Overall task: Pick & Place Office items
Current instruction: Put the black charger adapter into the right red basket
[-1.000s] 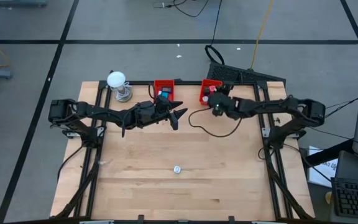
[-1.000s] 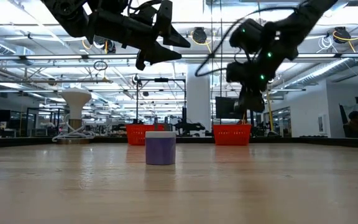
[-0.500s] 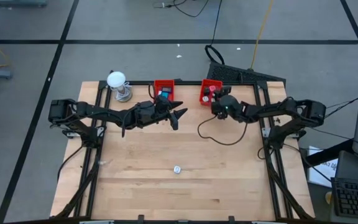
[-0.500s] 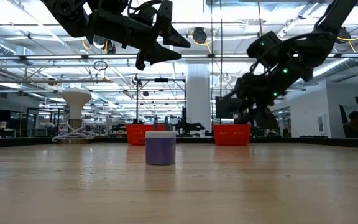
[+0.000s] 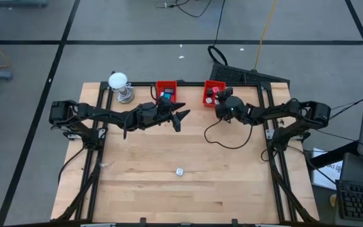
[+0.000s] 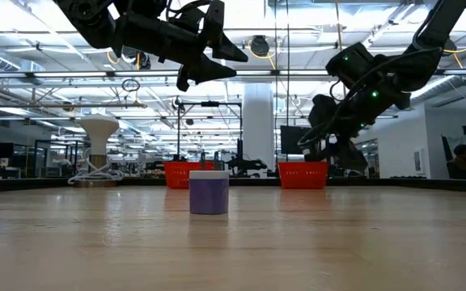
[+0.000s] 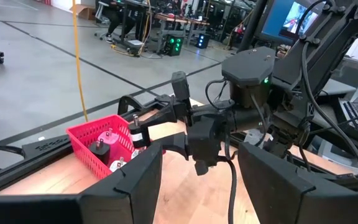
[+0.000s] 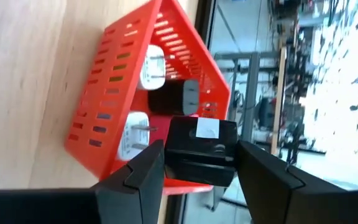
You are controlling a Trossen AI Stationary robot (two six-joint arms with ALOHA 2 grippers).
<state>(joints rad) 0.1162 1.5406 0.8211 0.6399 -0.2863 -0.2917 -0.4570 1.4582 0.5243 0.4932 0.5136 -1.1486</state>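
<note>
Here, right gripper point(image 8: 196, 163) clamping a black block point(image 8: 200, 151) with blank white sticker, left gripper point(image 7: 199, 163) parted, empty.

Black cube point(image 8: 201, 149) held over red bin point(image 8: 114, 106).

Grey floor point(image 5: 137, 60) with black tape lines, bright ceiling lights point(image 6: 249, 16)

Two red bins point(image 5: 166, 90) point(image 5: 212, 92) stand at the table's far edge. One small purple block with a white top sits alone on the wood. One white lamp-like thing with a flared, flat top occupies a far corner. Two arms hang above the table. In the right wrist view, one bin point(image 8: 104, 118) holds two white plug adapters point(image 8: 152, 67) point(image 8: 133, 134) and one black one point(image 8: 174, 98).
</note>
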